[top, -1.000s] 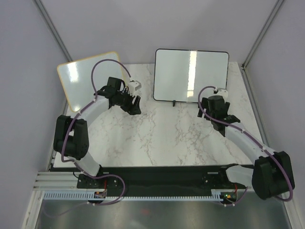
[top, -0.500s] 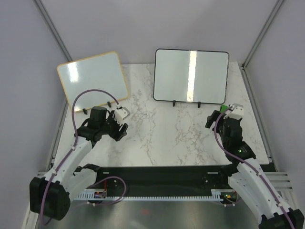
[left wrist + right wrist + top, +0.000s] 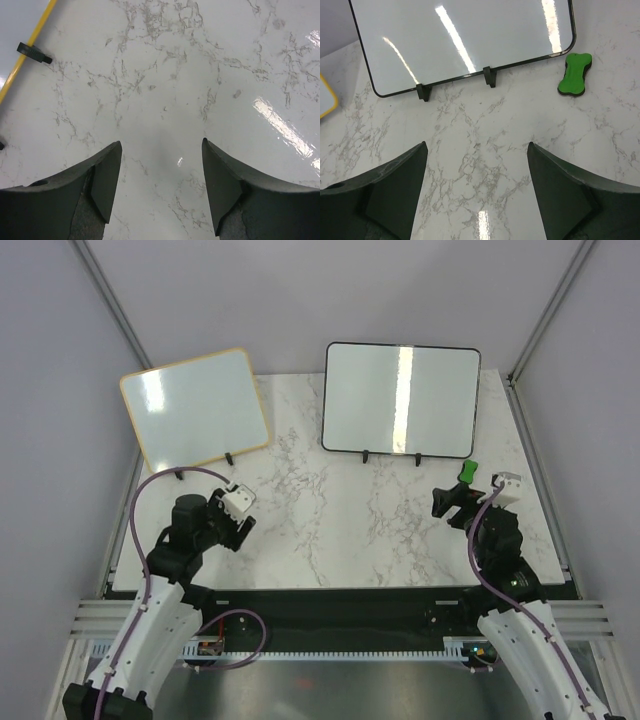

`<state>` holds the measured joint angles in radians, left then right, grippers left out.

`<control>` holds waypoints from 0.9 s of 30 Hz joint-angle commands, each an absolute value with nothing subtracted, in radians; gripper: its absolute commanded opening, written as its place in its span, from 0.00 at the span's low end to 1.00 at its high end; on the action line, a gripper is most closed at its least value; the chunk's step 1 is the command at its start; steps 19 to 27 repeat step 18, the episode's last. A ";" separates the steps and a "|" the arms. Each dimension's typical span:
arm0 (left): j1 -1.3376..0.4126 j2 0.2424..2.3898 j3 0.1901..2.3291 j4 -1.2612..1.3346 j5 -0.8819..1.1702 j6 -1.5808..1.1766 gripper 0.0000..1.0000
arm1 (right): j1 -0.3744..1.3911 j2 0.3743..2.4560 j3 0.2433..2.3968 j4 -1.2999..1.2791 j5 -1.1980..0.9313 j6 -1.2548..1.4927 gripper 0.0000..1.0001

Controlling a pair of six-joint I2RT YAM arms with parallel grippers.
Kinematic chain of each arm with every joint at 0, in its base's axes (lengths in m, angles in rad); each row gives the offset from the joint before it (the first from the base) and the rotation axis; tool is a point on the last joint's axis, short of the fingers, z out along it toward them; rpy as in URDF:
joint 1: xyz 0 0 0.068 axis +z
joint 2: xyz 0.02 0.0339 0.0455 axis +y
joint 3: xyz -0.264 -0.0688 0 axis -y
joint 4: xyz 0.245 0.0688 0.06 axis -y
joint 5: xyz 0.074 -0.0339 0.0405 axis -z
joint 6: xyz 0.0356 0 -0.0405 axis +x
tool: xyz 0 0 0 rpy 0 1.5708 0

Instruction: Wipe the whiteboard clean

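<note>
Whiteboard (image 3: pixel 400 400), top view: a rectangular white board with a thin black frame and rounded corners. It stands on two small black feet at the far edge of the white marble table (image 3: pixel 330 530), upper centre-right of the frame. Its face is white with a bright glare stripe.
Wood-framed board (image 3: pixel 195 408), top view: a white board with a light wooden frame, tilted, in the upper left, well apart from the whiteboard.
Green eraser (image 3: pixel 467 472), top view: a small green block on the table, just below the whiteboard's lower right corner.
Left gripper (image 3: pixel 232 528), top view: lower left, over bare marble, below the wood-framed board.
Right gripper (image 3: pixel 450 504), top view: lower right, near the green eraser, apart from the whiteboard.
Left gripper (image 3: pixel 162 145), left wrist view: dark fingers spread apart with nothing between them, bare marble beneath.
Wood-framed board's yellow edge (image 3: pixel 30 45), left wrist view: runs along the upper left, with one black foot (image 3: pixel 34 52) beside it.
Whiteboard (image 3: pixel 465 40), right wrist view: fills the top of the frame, standing on both feet.
Green eraser (image 3: pixel 574 74), right wrist view: bone-shaped, at the upper right, just beside the frame's lower right corner.
Right gripper (image 3: pixel 476 145), right wrist view: fingers wide apart, holding nothing, over the marble.
</note>
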<state>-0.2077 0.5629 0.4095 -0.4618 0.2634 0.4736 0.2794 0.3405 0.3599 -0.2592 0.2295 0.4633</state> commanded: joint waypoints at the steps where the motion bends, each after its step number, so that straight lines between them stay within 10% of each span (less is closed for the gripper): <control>1: -0.193 0.575 0.416 -0.433 0.261 0.477 0.72 | 0.282 0.322 0.351 -0.264 0.218 0.489 0.89; 27: -0.118 0.569 0.411 -0.434 0.295 0.486 0.73 | 0.281 0.345 0.341 -0.255 0.262 0.508 0.89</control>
